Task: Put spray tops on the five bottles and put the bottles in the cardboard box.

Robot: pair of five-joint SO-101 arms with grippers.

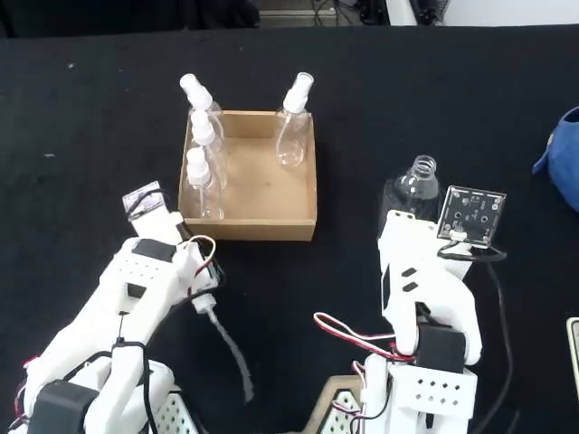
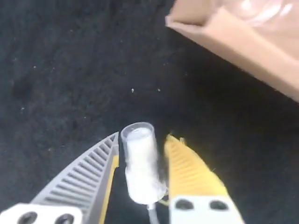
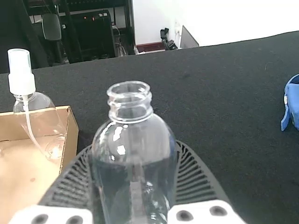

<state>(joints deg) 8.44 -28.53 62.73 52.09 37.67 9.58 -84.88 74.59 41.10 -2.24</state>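
An open cardboard box [image 1: 271,226] sits mid-table, and several clear bottles with white spray tops [image 1: 201,172] stand inside it. My left gripper [image 1: 201,287] is in front of the box's near left corner, closing on a white spray top [image 2: 140,161]; its tube [image 1: 226,348] trails toward the table's front. The top lies between the gripper's fingers, not yet clamped. To the right of the box, my right gripper [image 1: 412,212] is shut on an upright clear bottle [image 3: 133,154] with a bare neck [image 1: 422,169].
A blue object [image 1: 565,163] lies at the right edge on the black tablecloth [image 1: 90,136]. In the right wrist view, the box wall [image 3: 70,135] and one capped bottle [image 3: 28,107] stand close beside the held bottle. A pale item [image 1: 574,348] sits at the far right.
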